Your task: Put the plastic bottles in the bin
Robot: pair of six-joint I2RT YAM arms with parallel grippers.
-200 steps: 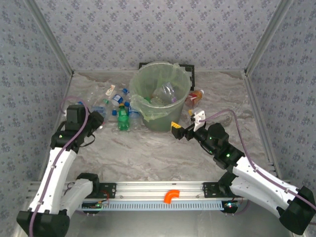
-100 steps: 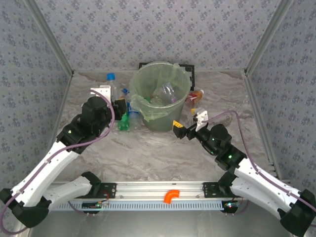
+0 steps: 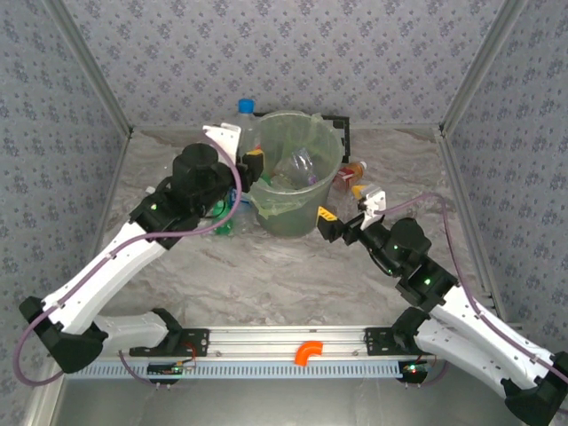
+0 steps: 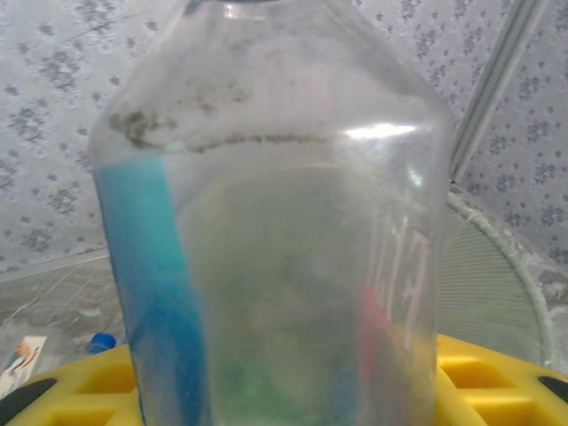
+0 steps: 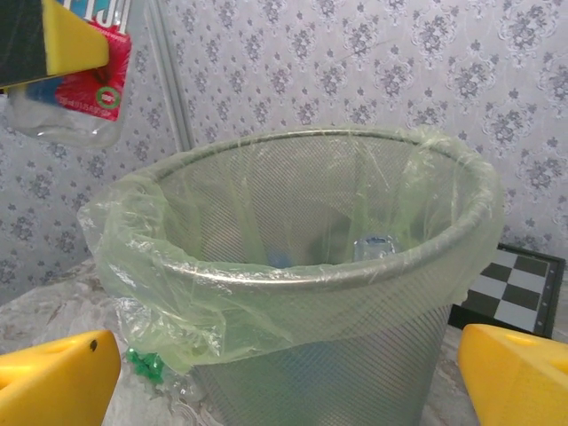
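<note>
While the left claw [image 3: 241,153] is pinched on a clear bottle [image 3: 246,122] around its body, I see from overhead that the bottle is held off the table [image 3: 284,284], blue cap uppermost, just beside the far-left rim of the bin [image 3: 293,217] and not yet over the opening. The right claw [image 3: 348,211] is spread and empty near the bin's right side. A green bottle [image 3: 222,222] lies to the bin's left and a red-labelled bottle [image 3: 351,172] to its right. On the left wrist camera the held bottle [image 4: 284,248] sits pressed between the yellow fingers [image 4: 80,390], its wall clear and slightly grimy with a blue strip of label, and the bin [image 4: 497,266] curves just behind it on the right. I judge it empty or nearly so: light, thin-walled and smooth, likely to dent or slip under a hard squeeze. A moderate hold across the middle of the body, over the label, suits it better than the neck. On the right wrist camera my own fingers [image 5: 53,373] stand wide apart with nothing between them, facing the bin [image 5: 311,266], whose thin liner is draped loosely over the rim. The bottle [image 5: 80,89] hangs at upper left, outside the rim, so I reckon it needs carrying further in before I let it go.
</note>
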